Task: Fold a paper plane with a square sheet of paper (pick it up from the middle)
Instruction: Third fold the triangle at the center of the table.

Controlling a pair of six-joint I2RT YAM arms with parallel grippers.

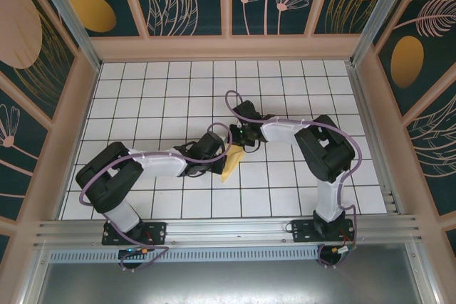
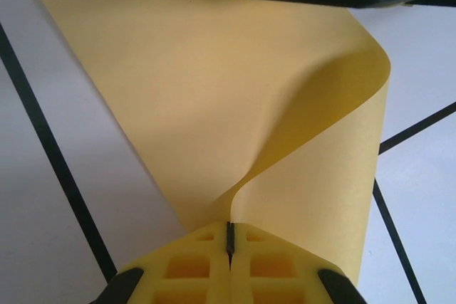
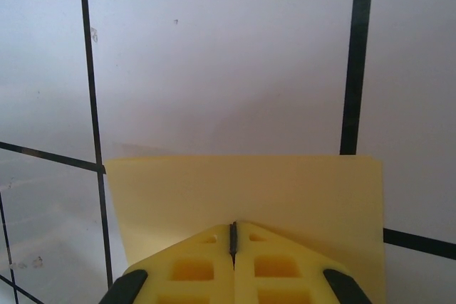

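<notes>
Left tool (image 2: 229, 236) and right tool (image 3: 233, 236) are closed tight, each pinching the bent yellow sheet of paper (image 2: 214, 90) over the white worktop (image 3: 214, 55).

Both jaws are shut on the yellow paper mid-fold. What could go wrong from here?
1. The paper bulges in a loose curl between the left jaws and the right jaws. Flattening it now could set a crooked crease.
2. Both pairs are clamped on the same thin sheet, so any pull apart could tear it or let it slip free.
</notes>
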